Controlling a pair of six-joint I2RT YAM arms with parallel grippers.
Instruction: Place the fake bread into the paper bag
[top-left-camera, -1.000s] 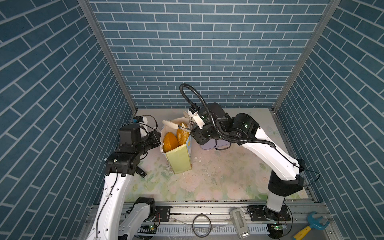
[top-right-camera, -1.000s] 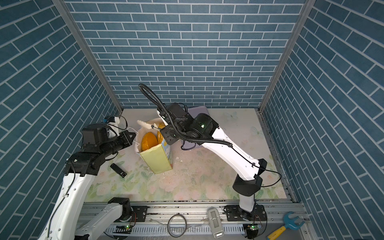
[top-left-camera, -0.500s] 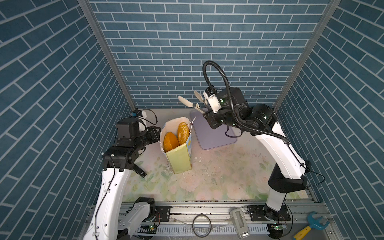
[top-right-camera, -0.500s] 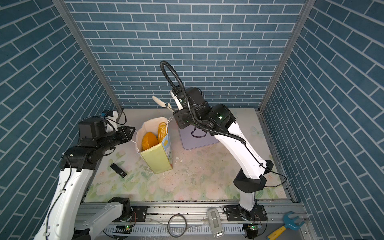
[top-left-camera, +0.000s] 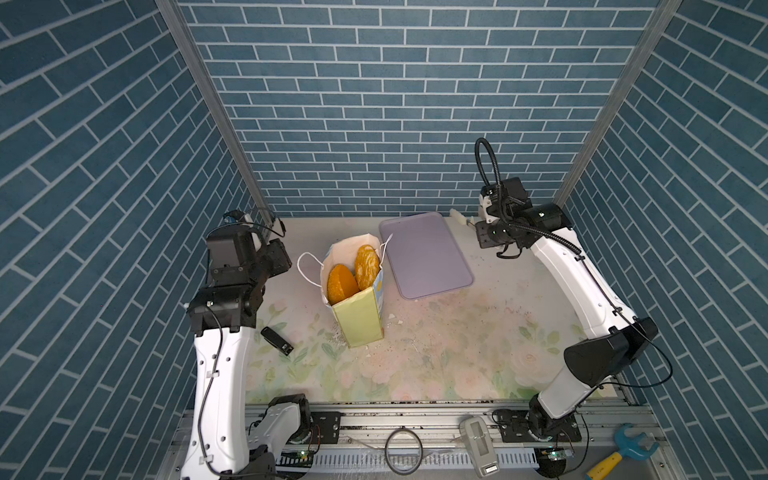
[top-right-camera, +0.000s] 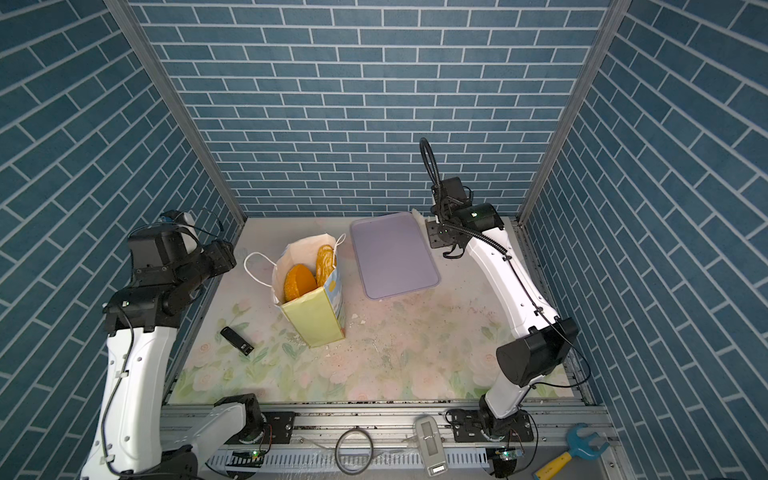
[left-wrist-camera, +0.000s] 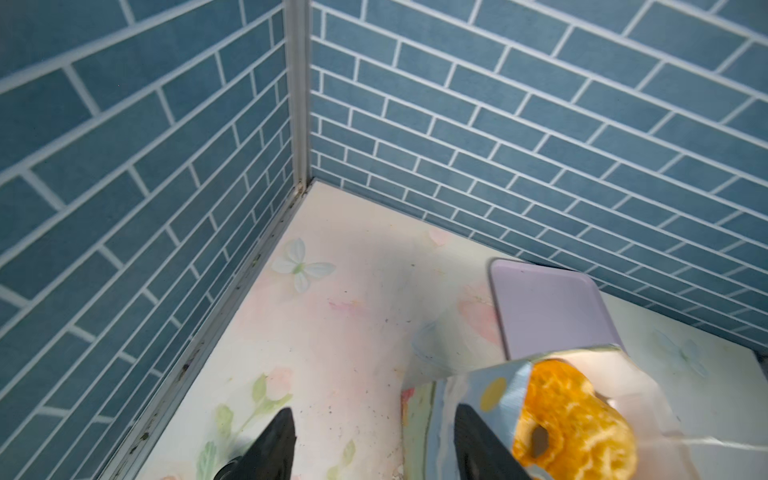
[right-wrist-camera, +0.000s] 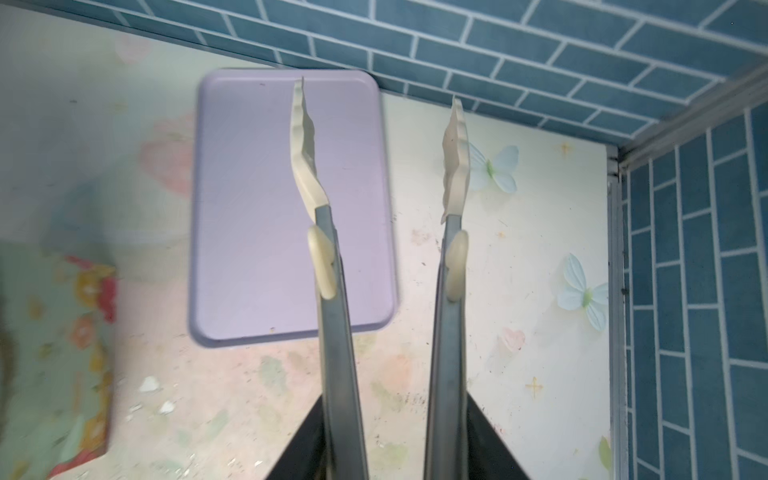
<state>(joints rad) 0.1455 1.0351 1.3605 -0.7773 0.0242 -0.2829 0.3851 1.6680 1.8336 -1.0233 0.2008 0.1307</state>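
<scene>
Top views: your right hand (top-left-camera: 482, 230) has pulled back to the far corner and your left hand (top-left-camera: 282, 257) has let go. The paper bag (top-left-camera: 359, 316) stands alone near the left hand. Two fake bread (top-left-camera: 341, 284) pieces show inside, and one tray (top-left-camera: 428, 257) lies bare toward the right hand, so the task is likely done.
Left wrist: hand spread, empty.
Right wrist: hand pinching one tongs (right-wrist-camera: 332, 332), tips empty.
</scene>
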